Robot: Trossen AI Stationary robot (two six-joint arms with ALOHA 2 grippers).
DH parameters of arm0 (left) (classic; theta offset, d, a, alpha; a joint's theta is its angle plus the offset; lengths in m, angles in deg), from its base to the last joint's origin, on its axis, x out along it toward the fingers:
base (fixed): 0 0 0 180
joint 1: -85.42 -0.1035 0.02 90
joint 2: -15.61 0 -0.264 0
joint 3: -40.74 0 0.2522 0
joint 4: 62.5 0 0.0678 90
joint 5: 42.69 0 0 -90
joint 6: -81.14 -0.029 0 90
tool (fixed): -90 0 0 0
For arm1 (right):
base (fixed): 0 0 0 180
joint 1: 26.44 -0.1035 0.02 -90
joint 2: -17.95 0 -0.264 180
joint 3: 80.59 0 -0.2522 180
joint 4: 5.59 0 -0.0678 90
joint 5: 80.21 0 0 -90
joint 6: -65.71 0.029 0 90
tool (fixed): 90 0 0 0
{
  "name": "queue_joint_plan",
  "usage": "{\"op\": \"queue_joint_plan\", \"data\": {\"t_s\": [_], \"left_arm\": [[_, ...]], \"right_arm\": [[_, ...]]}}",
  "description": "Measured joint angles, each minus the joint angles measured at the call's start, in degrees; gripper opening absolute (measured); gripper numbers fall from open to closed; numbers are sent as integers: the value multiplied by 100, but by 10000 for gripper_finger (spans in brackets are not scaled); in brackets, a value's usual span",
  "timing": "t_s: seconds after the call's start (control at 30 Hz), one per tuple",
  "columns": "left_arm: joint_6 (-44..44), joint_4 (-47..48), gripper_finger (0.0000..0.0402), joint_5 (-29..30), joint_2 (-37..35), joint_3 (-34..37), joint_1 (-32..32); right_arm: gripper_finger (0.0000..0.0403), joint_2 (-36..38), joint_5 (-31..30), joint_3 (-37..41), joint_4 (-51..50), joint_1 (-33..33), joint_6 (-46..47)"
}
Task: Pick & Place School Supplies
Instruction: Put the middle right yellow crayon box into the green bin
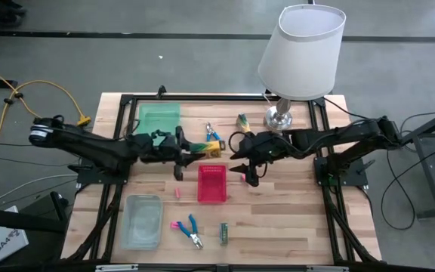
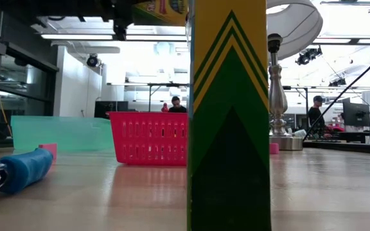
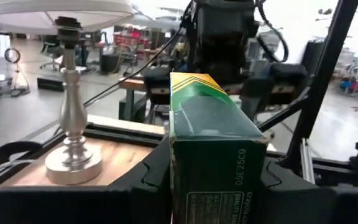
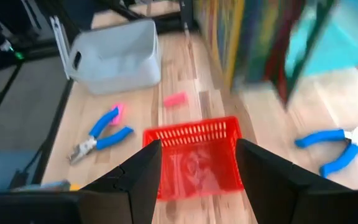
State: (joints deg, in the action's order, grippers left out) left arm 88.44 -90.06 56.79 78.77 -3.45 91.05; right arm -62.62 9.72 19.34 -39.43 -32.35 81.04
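My left gripper [image 1: 193,149] is shut on a green-and-yellow cardboard box [image 3: 210,137], held in the air above the table's middle, just beyond the red mesh basket [image 1: 211,183]. My right gripper [image 4: 197,168] hangs open over the basket [image 4: 194,155] with nothing between its fingers. A second box [image 1: 242,121] lies near the lamp. A third [image 2: 229,115] stands on end at the near edge. Blue-handled pliers [image 1: 214,134] lie beyond the basket. A blue-handled tool [image 1: 187,229] lies in front of it. A pink eraser [image 1: 178,193] lies left of the basket. My left gripper pinches the box's two long sides [image 3: 178,180] between its two fingers [image 3: 151,183], at the end nearest the wrist. The fingers come level from the table's left and lie along the box. The box sticks out level beyond the fingers, chevron end forward, clear of the table.
A lamp with a white shade [image 1: 302,53] stands at the far right on a metal base [image 1: 279,117]. A flat green tray [image 1: 159,117] lies at the far left, a clear plastic bin [image 1: 142,221] at the near left. People sit in the room behind.
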Motion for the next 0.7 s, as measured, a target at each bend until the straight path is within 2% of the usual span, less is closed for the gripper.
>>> {"op": "queue_joint_plan", "data": {"t_s": [0.27, 0.57, 0.7], "left_arm": [[149, 1619, 104, 839, -1048, 0, -2], [707, 3241, 104, 2673, -1646, 0, -2], [1077, 3911, 104, 3115, -1770, 0, 8]], "right_arm": [[197, -18, 9, 12, -363, 0, 320], [197, -20, 26, 12, -350, 0, 458], [197, -21, 24, 12, -354, -49, 458]]}}
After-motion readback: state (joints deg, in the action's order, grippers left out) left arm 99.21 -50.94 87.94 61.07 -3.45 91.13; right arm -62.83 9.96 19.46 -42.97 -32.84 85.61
